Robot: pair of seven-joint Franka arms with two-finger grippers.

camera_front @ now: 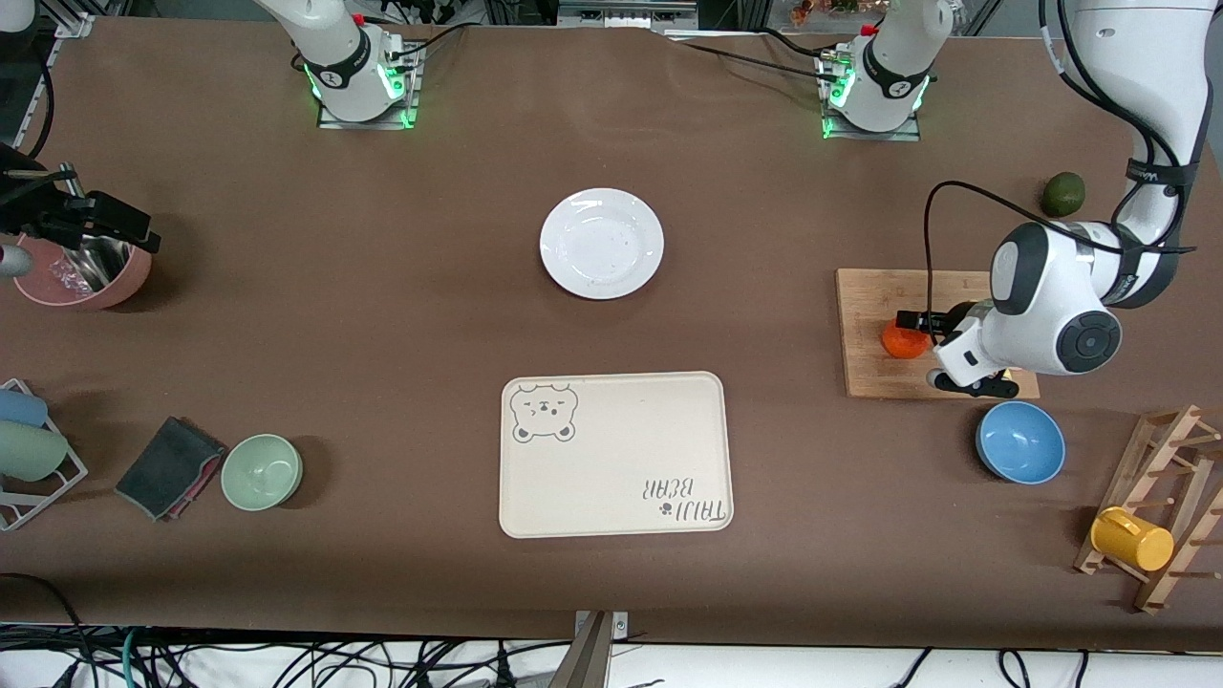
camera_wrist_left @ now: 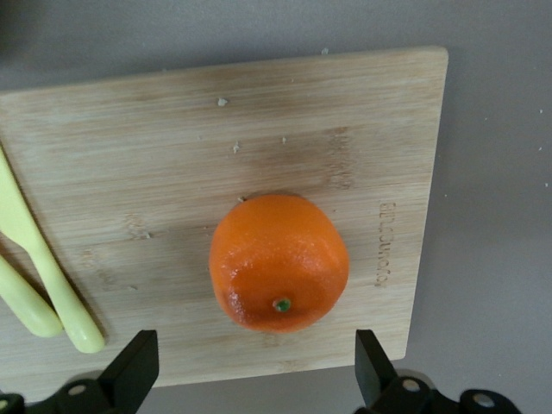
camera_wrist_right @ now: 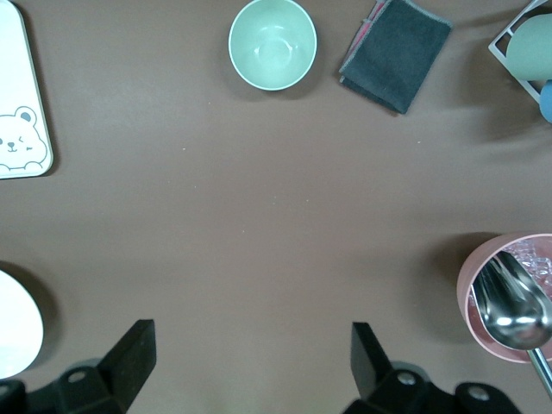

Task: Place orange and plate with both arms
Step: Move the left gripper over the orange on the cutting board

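The orange (camera_front: 899,341) sits on a wooden cutting board (camera_front: 874,377) toward the left arm's end of the table. In the left wrist view the orange (camera_wrist_left: 279,263) lies on the board (camera_wrist_left: 172,138), just ahead of the fingertips. My left gripper (camera_front: 919,322) is open and empty, low over the orange, and its wrist view (camera_wrist_left: 254,373) shows the jaws wide apart. The white plate (camera_front: 601,243) rests on the table's middle, and its rim shows in the right wrist view (camera_wrist_right: 13,326). My right gripper (camera_front: 124,229) is open and empty (camera_wrist_right: 250,366), up over the right arm's end by the pink bowl.
A beige bear-print tray (camera_front: 611,454) lies nearer the camera than the plate. A blue bowl (camera_front: 1020,441), an avocado (camera_front: 1062,194) and a wooden rack with a yellow mug (camera_front: 1132,538) surround the board. A pink bowl (camera_front: 86,277), green bowl (camera_front: 262,471) and dark cloth (camera_front: 170,467) are at the right arm's end.
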